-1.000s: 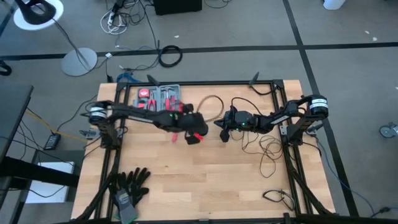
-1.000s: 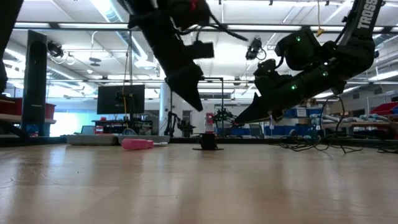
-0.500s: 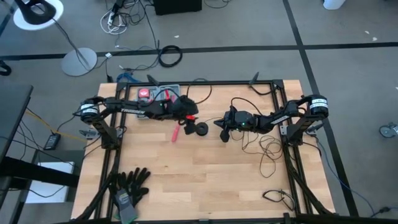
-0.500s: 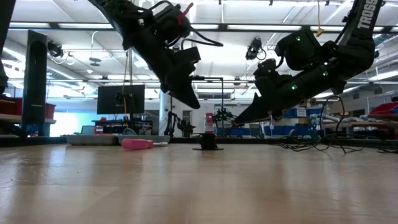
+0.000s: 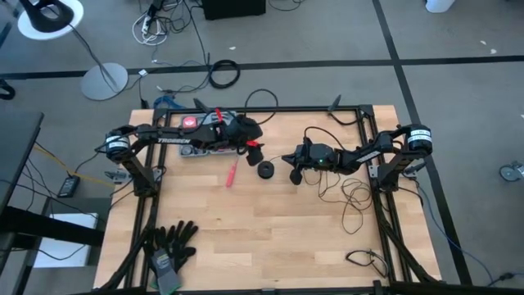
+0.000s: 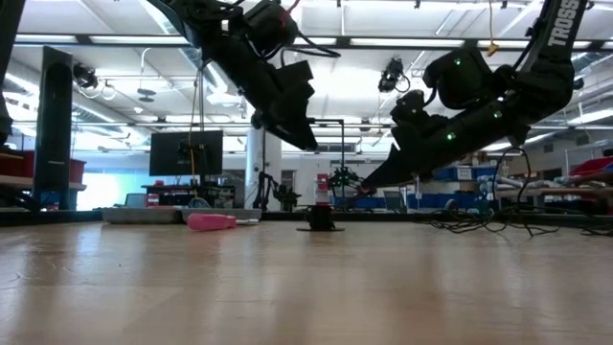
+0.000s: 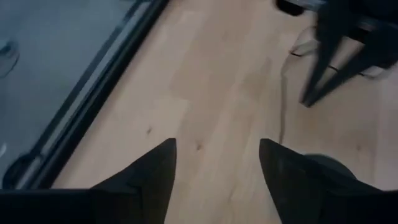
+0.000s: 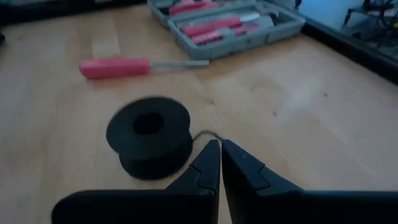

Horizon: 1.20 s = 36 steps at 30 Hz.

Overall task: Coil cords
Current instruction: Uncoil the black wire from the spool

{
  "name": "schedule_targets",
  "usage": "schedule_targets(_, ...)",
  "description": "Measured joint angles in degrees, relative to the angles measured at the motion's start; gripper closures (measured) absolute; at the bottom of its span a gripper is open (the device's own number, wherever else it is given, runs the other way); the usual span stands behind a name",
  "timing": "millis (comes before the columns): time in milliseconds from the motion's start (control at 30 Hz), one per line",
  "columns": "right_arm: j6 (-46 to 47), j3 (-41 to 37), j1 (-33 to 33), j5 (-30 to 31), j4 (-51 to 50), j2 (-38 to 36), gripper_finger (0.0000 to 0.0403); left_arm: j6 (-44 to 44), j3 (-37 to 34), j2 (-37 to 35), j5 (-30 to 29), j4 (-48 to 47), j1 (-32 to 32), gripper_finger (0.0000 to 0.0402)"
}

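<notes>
Wooden table (image 5: 270, 238) is carrying both arms, a grey tool tray (image 8: 236, 28) at the far edge and a red-handled screwdriver (image 5: 231, 173) lying flat. Left gripper (image 5: 252, 146) is hanging above the table near the tray, fingers (image 7: 149, 174) spread wide, nothing between them. Right gripper (image 8: 220, 163) is pinched closed, tips angling down just beside the spool. The cords (image 5: 354, 197) are trailing in loose loops toward the right arm's base, running under that arm to the black spool (image 5: 265, 170), which is sitting upright between the two grippers. Right gripper appears to be pinching the thin wire where it is leaving the spool, though that is hard to confirm. Right arm is nearer.
</notes>
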Motion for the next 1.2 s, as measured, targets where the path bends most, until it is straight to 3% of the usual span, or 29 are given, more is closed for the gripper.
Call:
schedule_targets(133, 1.6, 0.0, 0.0, 0.0, 2.3, 0.0, 0.0386, -8.8, -0.1, 0.0, -1.4, -1.3, -0.1, 0.0163)
schedule_targets(333, 9.0, 0.0, 0.6, -1.2, 4.0, 0.0, 0.0387, -7.0, -0.5, 0.1, 12.3, 0.7, -0.3, 0.0163)
schedule_targets(500, 8.8, 0.0, 0.5, -3.6, 3.9, 0.0, 0.0385, -5.6, -0.5, 2.1, 16.4, -0.3, -0.2, 0.0163)
schedule_targets(867, 8.0, 0.0, 0.5, -3.7, 3.9, 0.0, 0.0385, -5.3, -0.3, 7.7, 16.9, -1.2, -0.4, 0.0163)
schedule_targets(1200, -0.4, 0.0, 0.5, -6.8, 4.1, 0.0, 0.0385, -3.9, -0.2, 12.7, 16.8, 0.4, -1.5, 0.0163)
